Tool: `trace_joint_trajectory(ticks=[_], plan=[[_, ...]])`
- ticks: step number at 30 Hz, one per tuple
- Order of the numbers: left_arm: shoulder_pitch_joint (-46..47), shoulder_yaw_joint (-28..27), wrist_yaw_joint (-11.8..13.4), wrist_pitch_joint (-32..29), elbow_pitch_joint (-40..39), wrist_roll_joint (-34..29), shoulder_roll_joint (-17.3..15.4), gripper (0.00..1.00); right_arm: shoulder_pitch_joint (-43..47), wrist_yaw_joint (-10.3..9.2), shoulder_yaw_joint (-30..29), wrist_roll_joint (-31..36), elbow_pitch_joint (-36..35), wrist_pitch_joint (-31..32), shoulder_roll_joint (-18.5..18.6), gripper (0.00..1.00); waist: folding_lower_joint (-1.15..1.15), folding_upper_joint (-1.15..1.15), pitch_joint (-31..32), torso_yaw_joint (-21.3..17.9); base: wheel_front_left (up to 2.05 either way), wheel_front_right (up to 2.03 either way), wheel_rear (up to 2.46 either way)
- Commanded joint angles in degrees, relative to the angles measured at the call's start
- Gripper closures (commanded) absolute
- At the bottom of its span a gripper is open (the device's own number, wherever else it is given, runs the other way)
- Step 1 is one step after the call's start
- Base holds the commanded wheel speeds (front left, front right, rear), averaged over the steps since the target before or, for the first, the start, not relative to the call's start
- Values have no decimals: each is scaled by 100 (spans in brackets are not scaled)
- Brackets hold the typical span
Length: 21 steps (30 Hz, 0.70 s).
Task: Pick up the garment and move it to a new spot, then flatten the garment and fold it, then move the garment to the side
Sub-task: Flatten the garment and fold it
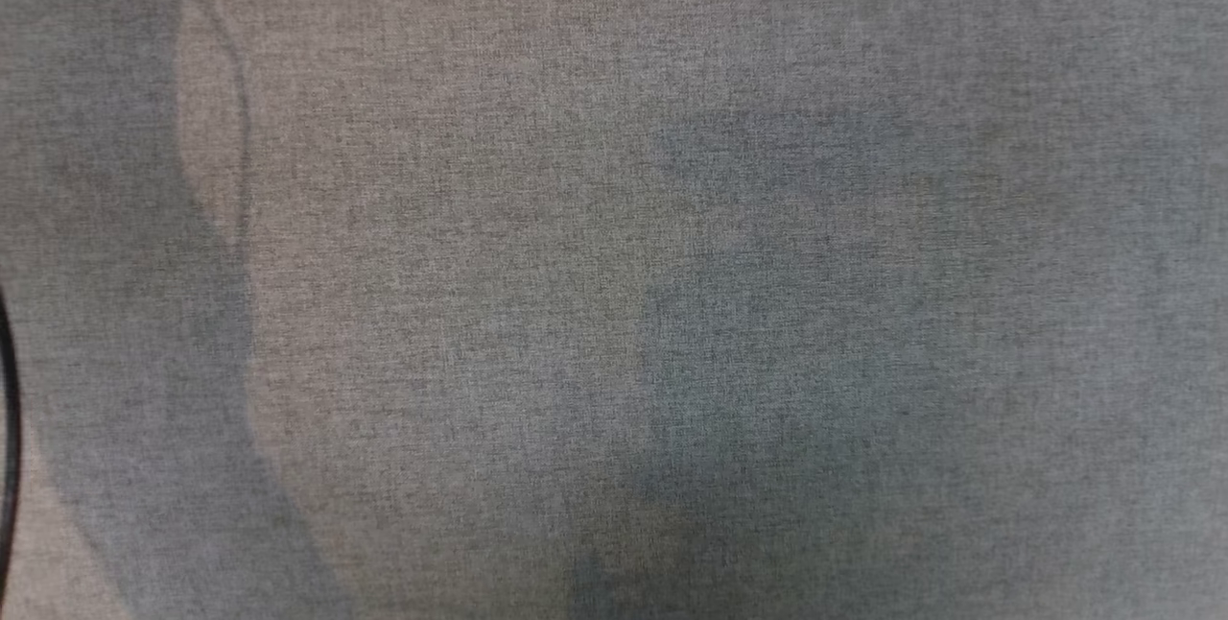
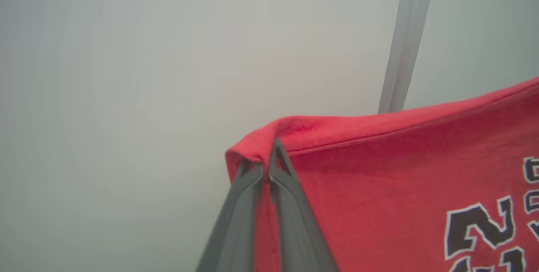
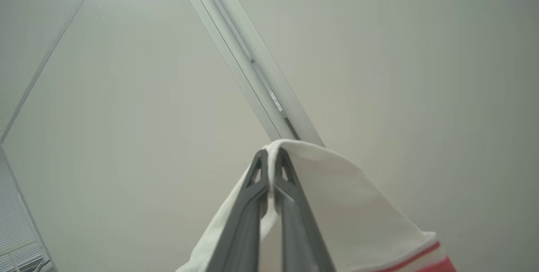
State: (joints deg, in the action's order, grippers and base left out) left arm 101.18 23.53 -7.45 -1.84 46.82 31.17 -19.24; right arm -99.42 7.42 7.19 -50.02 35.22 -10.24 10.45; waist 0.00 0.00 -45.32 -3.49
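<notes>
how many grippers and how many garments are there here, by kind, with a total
grippers: 2, the left gripper and the right gripper, each shut on cloth
garment: 1, it seems, the garment being red with dark letters and a white sleeve
total: 3

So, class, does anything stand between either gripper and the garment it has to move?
Nothing visible does. The left gripper is shut on the red folded edge of the garment, and the right gripper is shut on a white part of it, with cloth pinched directly between the fingertips in both wrist views.
</notes>
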Motion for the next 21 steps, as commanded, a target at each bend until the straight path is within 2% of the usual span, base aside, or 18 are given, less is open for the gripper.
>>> trace_joint_trajectory(ticks=[1,5,10,17,21], plan=[[164,0,-5,136,83,-17,-6,100,-199,14,10,-54,46,-122,51,100,0,0,-22,3,0,0,0],[639,162,-4,604,315,-15,35,100,-749,13,119,62,213,-420,182,100,0,0,-14,37,0,0,0],[735,411,-5,900,405,362,89,100,-832,14,474,179,230,-483,345,100,0,0,57,100,0,0,0],[-298,1346,-6,202,476,1040,-103,100,338,14,1538,-125,386,-352,662,100,0,0,358,137,0,0,0],[-953,1670,-6,-266,450,1562,-243,100,1086,14,2069,-478,270,-221,867,100,0,0,643,134,0,0,0]])
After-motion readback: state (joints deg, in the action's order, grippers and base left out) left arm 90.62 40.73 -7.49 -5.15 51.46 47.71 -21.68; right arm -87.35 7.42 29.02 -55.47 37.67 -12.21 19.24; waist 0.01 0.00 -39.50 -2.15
